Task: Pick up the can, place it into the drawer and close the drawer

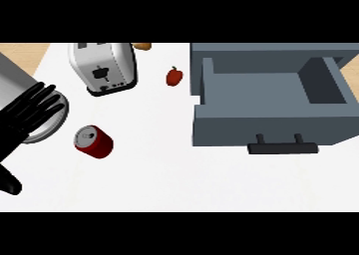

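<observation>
A red can (pixel 94 142) with a silver top stands upright on the white counter, left of the middle. My left hand (pixel 20 122) shows at the left edge, fingers straight and spread, pointing up and to the right; it is open, holds nothing, and its fingertips end a little above and left of the can. The grey drawer (pixel 204 124) stands pulled open at the right, nothing visible inside, its dark handle (pixel 281 148) facing me. My right hand does not show.
A silver toaster (pixel 105 67) stands at the back left, a small red pepper (pixel 174 75) between it and the drawer. A brownish item (pixel 142 46) peeks out behind the toaster. A round grey dish (pixel 54 122) lies partly under my left hand.
</observation>
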`<state>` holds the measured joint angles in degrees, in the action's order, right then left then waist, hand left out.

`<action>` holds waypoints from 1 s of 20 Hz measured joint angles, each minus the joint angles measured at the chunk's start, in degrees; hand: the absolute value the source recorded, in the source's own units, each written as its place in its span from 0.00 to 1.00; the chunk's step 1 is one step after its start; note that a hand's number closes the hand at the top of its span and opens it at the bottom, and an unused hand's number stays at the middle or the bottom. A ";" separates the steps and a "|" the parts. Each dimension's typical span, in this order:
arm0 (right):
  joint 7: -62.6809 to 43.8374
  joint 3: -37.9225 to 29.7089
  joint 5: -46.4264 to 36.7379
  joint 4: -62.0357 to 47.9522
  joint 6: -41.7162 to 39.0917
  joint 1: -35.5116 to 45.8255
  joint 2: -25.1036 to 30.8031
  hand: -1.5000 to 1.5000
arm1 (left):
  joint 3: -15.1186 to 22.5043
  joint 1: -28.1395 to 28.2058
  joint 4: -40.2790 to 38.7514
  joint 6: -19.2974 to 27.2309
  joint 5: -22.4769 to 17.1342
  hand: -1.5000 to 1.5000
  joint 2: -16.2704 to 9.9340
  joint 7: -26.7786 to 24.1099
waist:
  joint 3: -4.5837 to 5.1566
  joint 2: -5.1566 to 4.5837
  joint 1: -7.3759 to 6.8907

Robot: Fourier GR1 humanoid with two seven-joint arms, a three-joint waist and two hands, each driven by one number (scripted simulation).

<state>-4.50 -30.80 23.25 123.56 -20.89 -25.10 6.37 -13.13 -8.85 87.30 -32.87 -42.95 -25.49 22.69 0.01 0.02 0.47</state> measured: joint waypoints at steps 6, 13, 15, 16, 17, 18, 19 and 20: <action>0.38 -1.95 0.37 -0.36 -2.27 -0.21 -1.35 0.00 | 1.33 -1.26 -5.84 -1.41 9.41 0.00 3.82 -6.61 | 0.00 -0.03 0.03; -1.19 -5.26 2.68 -0.44 -4.34 0.40 -0.53 0.00 | 0.78 -2.86 -16.00 -2.29 18.69 0.00 5.52 -15.84 | 0.02 -0.06 0.11; -2.74 -4.78 2.36 1.18 -3.62 0.72 -1.55 0.00 | 0.56 -2.93 -18.57 -2.61 20.96 0.00 5.84 -19.10 | 0.02 -0.06 0.05; -1.93 -5.21 2.17 -0.06 -4.65 0.79 -1.33 0.00 | 0.42 -3.73 -20.62 -2.30 22.23 0.00 6.03 -20.67 | 0.04 -0.07 0.10; -1.85 -5.33 1.84 -0.43 -4.86 1.12 -1.38 0.00 | 0.29 -4.56 -22.99 -2.37 23.69 0.00 6.05 -22.84 | 0.03 -0.09 0.14; -2.03 -5.63 2.15 -0.09 -5.25 0.68 -1.59 0.00 | 0.17 -4.75 -25.17 -2.56 25.04 0.00 6.10 -25.19 | 0.03 -0.11 0.19; -2.67 -6.09 2.94 0.53 -5.30 0.55 -1.61 0.00 | -0.21 -5.41 -26.86 -2.57 25.71 0.00 5.74 -26.31 | 0.03 -0.10 0.20; -2.27 -6.56 2.98 0.05 -5.97 0.38 -1.78 0.00 | -0.34 -5.73 -28.79 -2.78 26.65 0.00 5.58 -27.93 | 0.04 -0.09 0.20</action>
<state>-6.77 -37.36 26.23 123.61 -26.86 -24.72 4.59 -13.47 -14.58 58.50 -35.65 -16.30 -19.91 -5.23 0.05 -0.07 0.67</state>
